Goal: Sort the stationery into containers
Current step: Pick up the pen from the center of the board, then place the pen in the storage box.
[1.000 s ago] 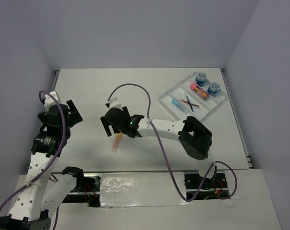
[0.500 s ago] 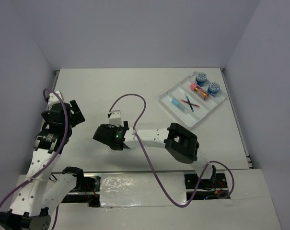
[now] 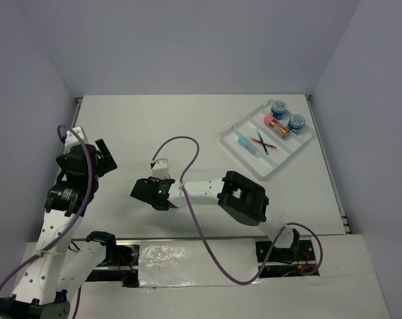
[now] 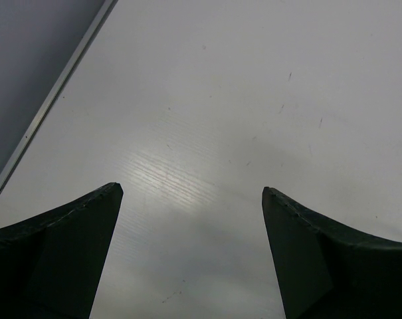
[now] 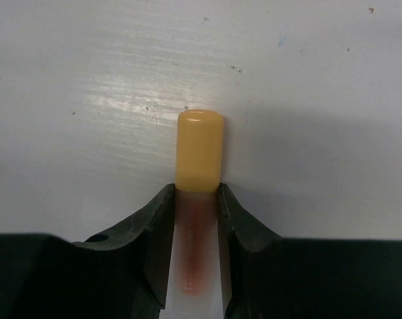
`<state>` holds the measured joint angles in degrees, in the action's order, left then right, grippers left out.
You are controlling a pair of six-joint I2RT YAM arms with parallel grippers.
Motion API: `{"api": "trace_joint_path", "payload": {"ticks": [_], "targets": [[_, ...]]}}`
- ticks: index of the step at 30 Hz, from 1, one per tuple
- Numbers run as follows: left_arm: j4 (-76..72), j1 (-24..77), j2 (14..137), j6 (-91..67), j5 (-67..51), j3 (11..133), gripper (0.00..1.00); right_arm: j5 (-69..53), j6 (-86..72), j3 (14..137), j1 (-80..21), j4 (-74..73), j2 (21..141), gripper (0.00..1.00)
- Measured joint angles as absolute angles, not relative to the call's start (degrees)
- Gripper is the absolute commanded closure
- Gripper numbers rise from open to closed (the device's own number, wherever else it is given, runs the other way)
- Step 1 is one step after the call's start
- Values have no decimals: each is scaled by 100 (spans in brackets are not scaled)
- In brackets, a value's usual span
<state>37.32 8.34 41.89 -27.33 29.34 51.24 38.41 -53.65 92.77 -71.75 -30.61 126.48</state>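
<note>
Your orange-capped bar (image 5: 199,159) lies on the table (image 4: 254,80), well apart from the white tray (image 3: 275,163). The right gripper (image 5: 195,199) is clamped on its pale body just behind the cap. Whether it has left the surface is hard to tell. The tray already holds the blue jars (image 3: 278,108), pink-orange tube (image 3: 276,126), pens (image 3: 264,143) and light-blue bar (image 3: 242,141), so this looks like the last piece. Your left gripper (image 4: 191,189) hangs spread wide, holding nothing.

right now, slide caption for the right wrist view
Right gripper clamps an orange-capped tube, its cap jutting out over the white table
</note>
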Motion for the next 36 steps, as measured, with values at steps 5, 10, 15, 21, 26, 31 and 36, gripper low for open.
{"api": "trace_joint_path", "payload": {"ticks": [5, 10, 15, 21, 26, 31, 36], "targets": [[3730, 854, 4141, -2733, 2941, 5124, 1, 3697, -5006, 8501, -7102, -2237, 12239, 86], [3723, 961, 4143, -2716, 2895, 5124, 1, 2471, -3433, 6514, -6646, -698, 10890, 100], [3671, 1050, 4163, -2692, 2698, 5120, 1, 1584, -1225, 5677, -5328, -611, 9247, 100], [3535, 1070, 4453, -2576, 2309, 5120, 1, 969, 891, 6038, -3540, -893, 8639, 100], [3511, 1155, 4565, -2552, 2174, 5078, 1, 600, 1868, 6241, -2399, -1284, 8960, 100], [3507, 1216, 4563, -2543, 2132, 5078, 1, 266, 2401, 6687, -2005, -1625, 9437, 98], [3507, 1216, 4560, -2541, 2112, 5078, 1, -137, 2582, 7054, -1804, -1835, 9828, 76]]}}
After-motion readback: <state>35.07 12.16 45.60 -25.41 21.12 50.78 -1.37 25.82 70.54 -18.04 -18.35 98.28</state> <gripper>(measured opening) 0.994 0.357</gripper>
